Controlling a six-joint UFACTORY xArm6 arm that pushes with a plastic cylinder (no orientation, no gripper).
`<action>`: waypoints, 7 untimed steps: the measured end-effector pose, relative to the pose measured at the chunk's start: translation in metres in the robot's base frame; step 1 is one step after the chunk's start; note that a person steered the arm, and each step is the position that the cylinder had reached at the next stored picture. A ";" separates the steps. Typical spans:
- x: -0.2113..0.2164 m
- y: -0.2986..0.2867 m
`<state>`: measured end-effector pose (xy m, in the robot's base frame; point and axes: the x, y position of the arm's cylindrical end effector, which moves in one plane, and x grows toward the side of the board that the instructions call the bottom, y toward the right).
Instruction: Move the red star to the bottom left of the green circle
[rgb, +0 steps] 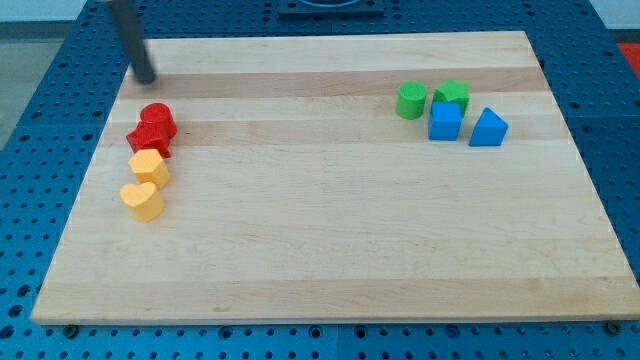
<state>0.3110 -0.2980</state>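
No readable writing appears on our board (330, 230). Our rod descends from the view's top left; my tip (148, 79) rests on the wood, touching nothing, just above the red cylinder (159, 118). The red star (148, 139) sits below it, touching it, well apart from the green circle (410, 100) at the view's right.

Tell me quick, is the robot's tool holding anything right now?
My tip: a bare rod, holding nothing, touching no block; it sits just above-left of the red round plastic block.
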 end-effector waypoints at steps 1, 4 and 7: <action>0.064 0.016; 0.176 0.148; 0.131 0.260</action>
<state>0.4424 -0.0378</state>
